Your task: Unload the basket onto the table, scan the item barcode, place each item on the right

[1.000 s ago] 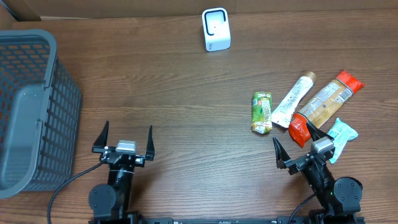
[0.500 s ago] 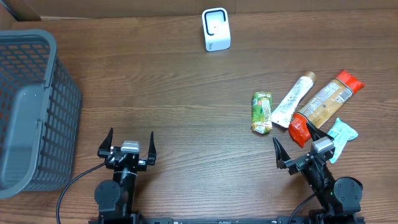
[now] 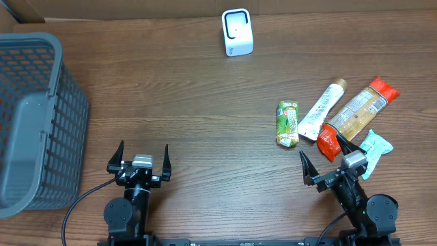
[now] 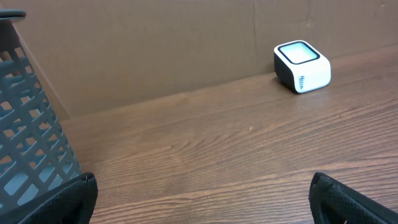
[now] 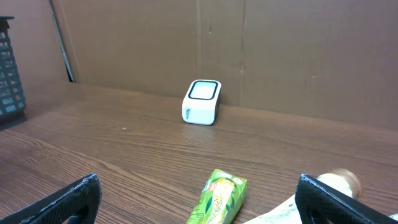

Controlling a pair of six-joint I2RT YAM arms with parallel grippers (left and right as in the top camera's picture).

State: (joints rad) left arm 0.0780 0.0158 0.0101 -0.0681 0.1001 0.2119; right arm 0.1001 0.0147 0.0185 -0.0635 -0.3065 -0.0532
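Sitting at 6 o'clock, both arms | left gripper (image 3: 144, 146) is holding jaws spread, empty | right gripper (image 3: 321, 145) likewise | green pack (image 3: 287, 124) is lying at 3 o'clock beside tube (image 3: 322, 109) | scanner (image 3: 237, 32) is standing at 12 o'clock

No text, brand or number is legible. The scanner (image 4: 302, 65), at the far edge of the table (image 3: 191, 102), bears a small blue mark on its side wall, too small to read. Printing on the green packet (image 5: 219, 198), the tube (image 3: 322, 109) and the bar wrapper (image 3: 356, 115), near the right edge, cannot be made out.
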